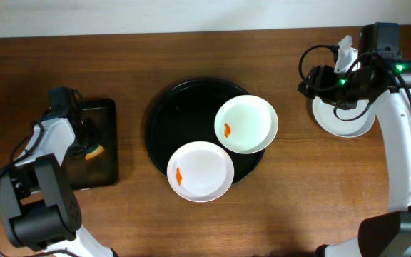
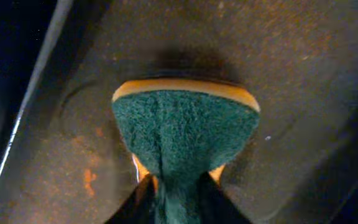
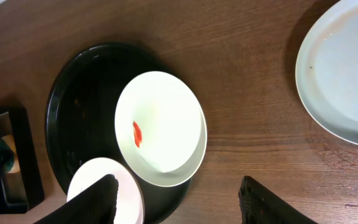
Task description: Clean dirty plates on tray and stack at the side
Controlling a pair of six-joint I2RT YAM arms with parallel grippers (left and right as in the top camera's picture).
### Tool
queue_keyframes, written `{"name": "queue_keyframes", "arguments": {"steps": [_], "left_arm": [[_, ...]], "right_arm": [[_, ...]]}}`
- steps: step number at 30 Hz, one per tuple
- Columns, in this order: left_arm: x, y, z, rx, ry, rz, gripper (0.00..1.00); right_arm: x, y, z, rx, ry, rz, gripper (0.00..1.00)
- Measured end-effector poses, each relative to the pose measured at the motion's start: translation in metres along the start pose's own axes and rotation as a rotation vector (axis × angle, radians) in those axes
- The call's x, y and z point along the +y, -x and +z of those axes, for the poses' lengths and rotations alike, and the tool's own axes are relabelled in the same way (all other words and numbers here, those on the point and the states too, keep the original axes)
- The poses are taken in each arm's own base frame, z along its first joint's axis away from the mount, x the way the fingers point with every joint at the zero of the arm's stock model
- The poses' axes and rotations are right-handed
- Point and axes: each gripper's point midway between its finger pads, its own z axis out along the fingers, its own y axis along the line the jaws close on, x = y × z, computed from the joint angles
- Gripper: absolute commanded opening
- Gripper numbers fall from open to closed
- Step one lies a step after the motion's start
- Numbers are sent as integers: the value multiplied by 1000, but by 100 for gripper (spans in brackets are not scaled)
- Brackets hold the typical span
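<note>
The brown wooden tabletop (image 1: 191,50) carries the round black tray (image 1: 180,107) in the middle. Two plates sit on it, each with a small orange smear. The upper plate (image 1: 245,123) reaches past the tray's right rim, and the lower plate (image 1: 200,171) overhangs the near rim. A third plate (image 1: 344,125) lies off to the right on the bare wood and looks clean from here. The left pincer (image 2: 178,202) is closed on a sponge (image 2: 185,130), green face showing, over the small tray (image 1: 102,164). The right pincer (image 3: 178,186) gapes wide with nothing in it, up by the third plate. The plates look stiff, light, glossy and probably breakable. I'd take one by its raised rim where it overhangs the tray, and pinch firmly, since that glaze may well slip.
</note>
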Motion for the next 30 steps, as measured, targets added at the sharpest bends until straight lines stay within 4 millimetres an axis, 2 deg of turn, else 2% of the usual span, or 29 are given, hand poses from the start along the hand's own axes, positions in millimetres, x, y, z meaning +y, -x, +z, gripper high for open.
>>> {"name": "queue_keyframes", "arguments": {"steps": [2,3,4,6,13,19,25,30], "left_arm": [[0,-1,3,4,1,0,21],[0,-1,4,6,1,0,17],[0,-1,4,7,1,-2,8],[0,-2,6,11,2,3,0],[-1,-4,7,21,1,6,0],[1,-10,-2,61,4,72,0],[-4,8,-9,-21,-21,130,0],[-7,-11,-8,50,-57,212,0]], "right_arm": [[0,0,0,0,0,0,64],[0,0,0,0,0,0,64],[0,0,0,0,0,0,63],[0,0,0,0,0,0,64],[0,0,0,1,0,0,64],[0,-1,0,3,-1,1,64],[0,-2,0,7,-1,3,64],[-1,-6,0,23,-4,6,64]]}}
